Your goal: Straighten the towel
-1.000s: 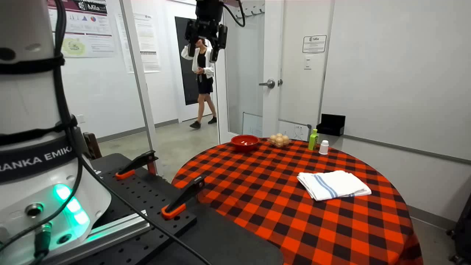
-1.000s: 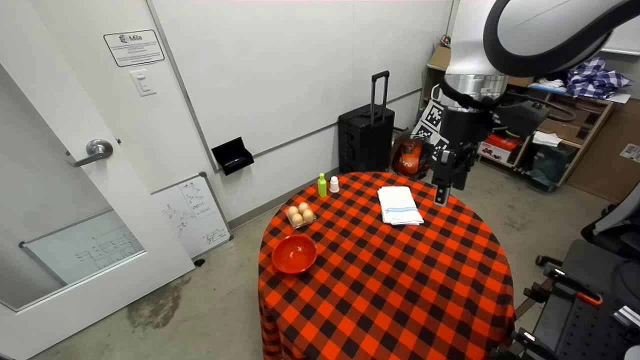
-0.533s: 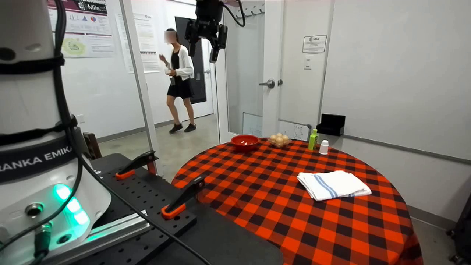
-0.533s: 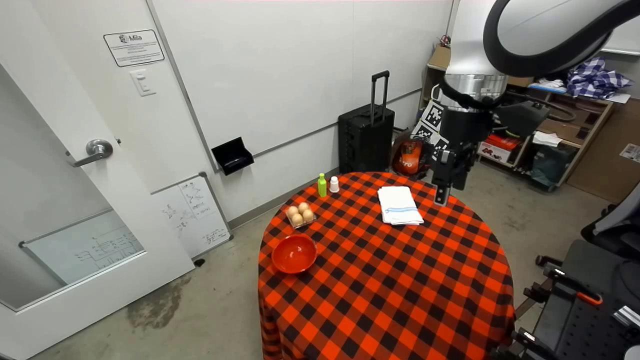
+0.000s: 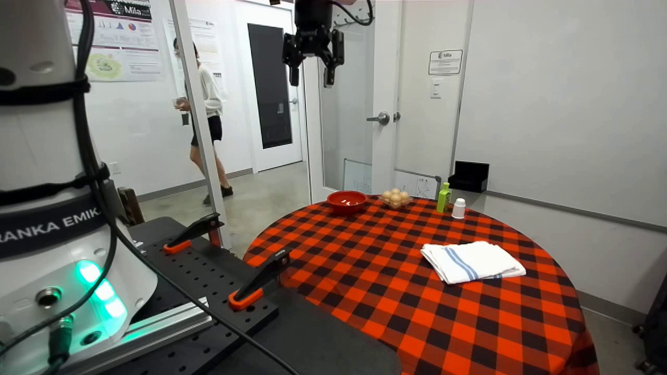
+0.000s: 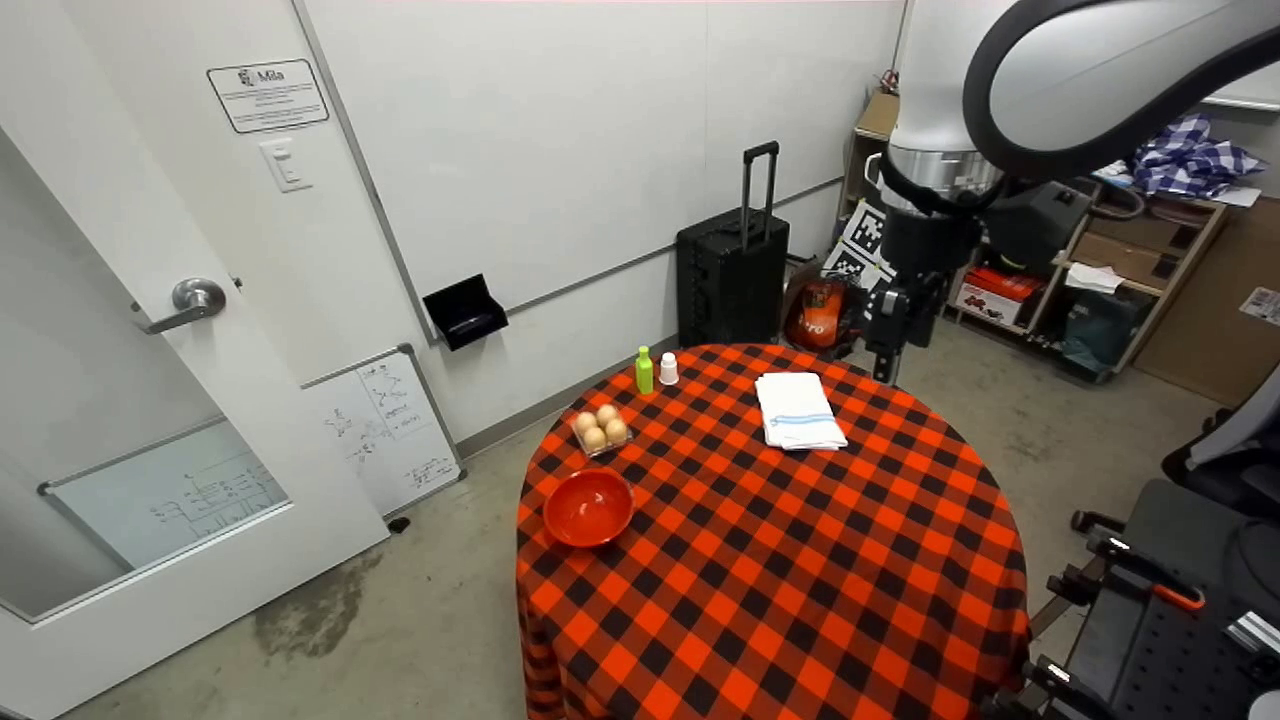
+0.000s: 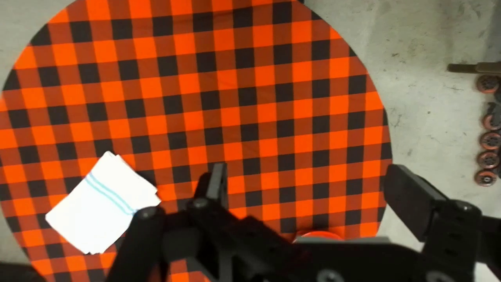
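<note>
In an exterior view, the gripper [image 5: 311,78] hung high, jaws spread and empty, with the folded towel [image 5: 474,262] between four and five o'clock from it; a person [image 5: 211,91] appeared in this view alone. In an exterior view, the towel lay just past twelve o'clock on the tablecloth [image 6: 770,560], the eggs [image 6: 598,434] at ten. The wrist view lacked the eggs and placed the towel at eight o'clock. The step was probably the approach; the next move seemed to call for travel toward nine o'clock there, descent and an edge pinch.

the folded towel [image 6: 800,410] lies on the checkered tablecloth [image 6: 780,580].
</note>
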`<move>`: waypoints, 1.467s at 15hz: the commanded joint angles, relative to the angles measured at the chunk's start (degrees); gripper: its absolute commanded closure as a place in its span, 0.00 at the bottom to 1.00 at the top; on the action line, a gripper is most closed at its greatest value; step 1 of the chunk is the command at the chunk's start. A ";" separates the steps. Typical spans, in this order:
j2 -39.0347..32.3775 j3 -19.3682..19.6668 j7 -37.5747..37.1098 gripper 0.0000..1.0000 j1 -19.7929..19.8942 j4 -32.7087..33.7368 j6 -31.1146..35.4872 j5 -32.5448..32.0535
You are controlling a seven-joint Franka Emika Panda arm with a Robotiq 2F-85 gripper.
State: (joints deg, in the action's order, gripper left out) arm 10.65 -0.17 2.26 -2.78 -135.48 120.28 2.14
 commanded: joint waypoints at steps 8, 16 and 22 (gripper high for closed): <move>-16.38 0.74 -7.14 0.00 4.03 13.50 11.36 -15.68; -30.98 5.00 -7.77 0.00 3.49 23.78 17.04 -26.30; -44.90 8.47 -5.41 0.00 3.74 30.00 19.03 -29.85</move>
State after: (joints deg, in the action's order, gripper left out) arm -26.77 6.35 -4.65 1.27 -110.77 137.65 -25.69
